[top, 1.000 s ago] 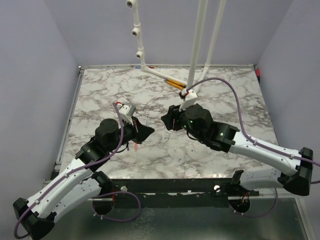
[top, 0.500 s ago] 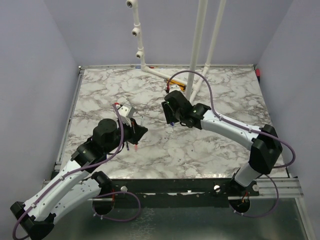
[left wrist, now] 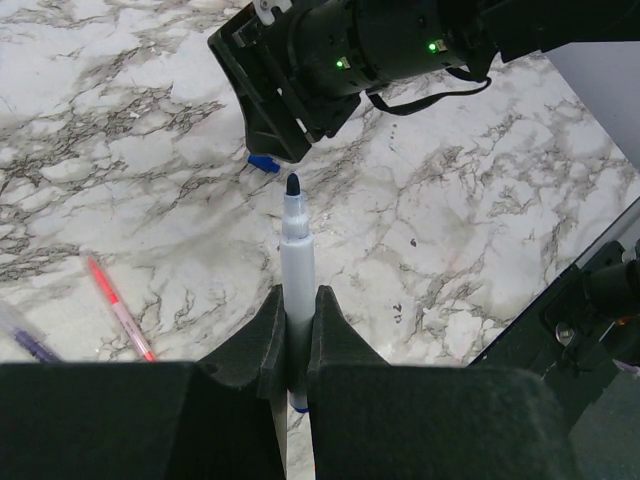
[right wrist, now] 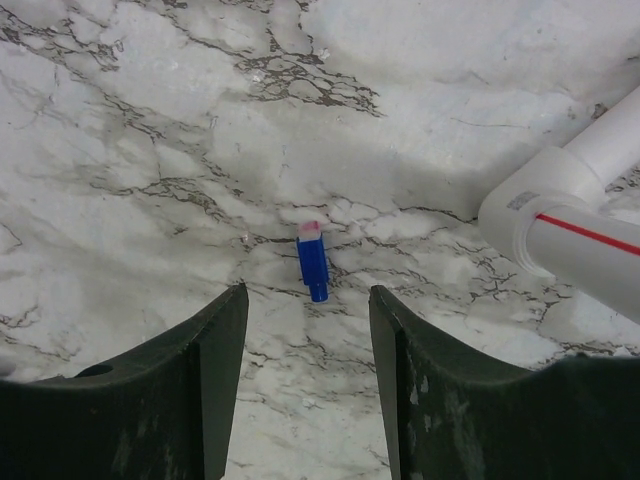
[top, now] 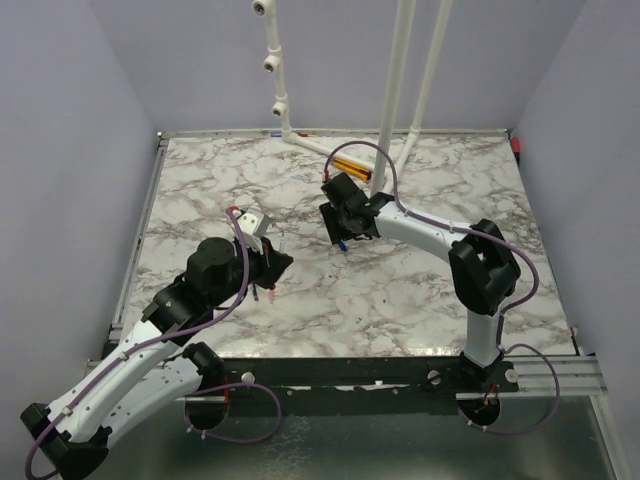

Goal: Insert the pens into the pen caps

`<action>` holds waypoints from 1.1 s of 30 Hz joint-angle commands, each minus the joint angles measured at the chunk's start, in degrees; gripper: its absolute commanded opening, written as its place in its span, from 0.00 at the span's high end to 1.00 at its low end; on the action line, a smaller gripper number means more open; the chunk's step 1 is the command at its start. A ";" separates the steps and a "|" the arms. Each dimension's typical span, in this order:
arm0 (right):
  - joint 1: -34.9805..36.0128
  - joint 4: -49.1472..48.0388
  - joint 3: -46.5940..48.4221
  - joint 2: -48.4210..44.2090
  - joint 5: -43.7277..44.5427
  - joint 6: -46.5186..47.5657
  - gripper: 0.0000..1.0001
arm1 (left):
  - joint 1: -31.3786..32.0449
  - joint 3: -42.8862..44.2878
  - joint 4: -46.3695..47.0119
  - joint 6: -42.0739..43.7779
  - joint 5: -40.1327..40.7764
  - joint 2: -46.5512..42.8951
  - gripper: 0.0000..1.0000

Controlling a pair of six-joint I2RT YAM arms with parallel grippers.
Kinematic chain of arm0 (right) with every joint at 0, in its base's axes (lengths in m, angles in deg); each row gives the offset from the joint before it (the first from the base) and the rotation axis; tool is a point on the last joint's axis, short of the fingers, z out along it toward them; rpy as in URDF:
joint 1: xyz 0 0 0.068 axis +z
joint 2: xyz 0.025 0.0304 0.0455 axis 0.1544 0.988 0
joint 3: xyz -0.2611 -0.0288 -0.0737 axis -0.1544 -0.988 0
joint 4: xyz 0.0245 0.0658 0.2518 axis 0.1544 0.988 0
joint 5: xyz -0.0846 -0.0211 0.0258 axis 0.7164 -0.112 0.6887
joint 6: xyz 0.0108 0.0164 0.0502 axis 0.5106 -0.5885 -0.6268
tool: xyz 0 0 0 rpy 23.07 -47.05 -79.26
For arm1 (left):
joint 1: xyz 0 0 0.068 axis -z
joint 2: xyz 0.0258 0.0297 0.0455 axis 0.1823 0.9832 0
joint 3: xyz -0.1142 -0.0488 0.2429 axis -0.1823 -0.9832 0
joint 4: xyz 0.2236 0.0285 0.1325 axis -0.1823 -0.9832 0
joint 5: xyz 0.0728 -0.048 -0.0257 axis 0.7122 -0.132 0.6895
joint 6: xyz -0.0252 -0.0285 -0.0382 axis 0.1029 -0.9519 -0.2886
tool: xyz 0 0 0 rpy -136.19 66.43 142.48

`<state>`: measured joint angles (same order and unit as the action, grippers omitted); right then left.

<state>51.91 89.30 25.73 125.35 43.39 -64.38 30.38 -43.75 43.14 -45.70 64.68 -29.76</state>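
- Marble table (top: 420, 290) inside lavender walls: two arms meet near its middle, partway through capping the pens.
- Left gripper (left wrist: 297, 330), pinched tight on the clear barrel of the blue pen (left wrist: 297, 260), holds it with the dark tip pointing away, toward the other arm.
- Right gripper (right wrist: 308, 310) hangs with its jaws spread on either side of the blue cap (right wrist: 313, 265), which lies flat near the table's middle, a little toward the far edge, not yet touched.
- Step in hand, by the look of it: picking up the cap that matches the held pen.
- Next move would call for lowering squarely and closing on a very small piece, then lining its mouth up with the pen tip.
- Right arm reaches in from the near right corner, elbow high, wrist tipped down beside a white pipe (right wrist: 570, 220).
- Left arm stretches low from the near left corner.
- Pink-red pen (left wrist: 118, 308) lies capped on the table, left of the held pen.
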 commanded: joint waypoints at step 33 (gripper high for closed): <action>-3.82 -0.78 3.22 11.40 -7.52 1.66 0.69 | -0.16 0.05 -1.02 0.88 1.41 0.94 1.00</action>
<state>48.76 88.80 28.42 134.73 36.70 -62.83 30.38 -43.75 42.25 -45.65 64.72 -28.73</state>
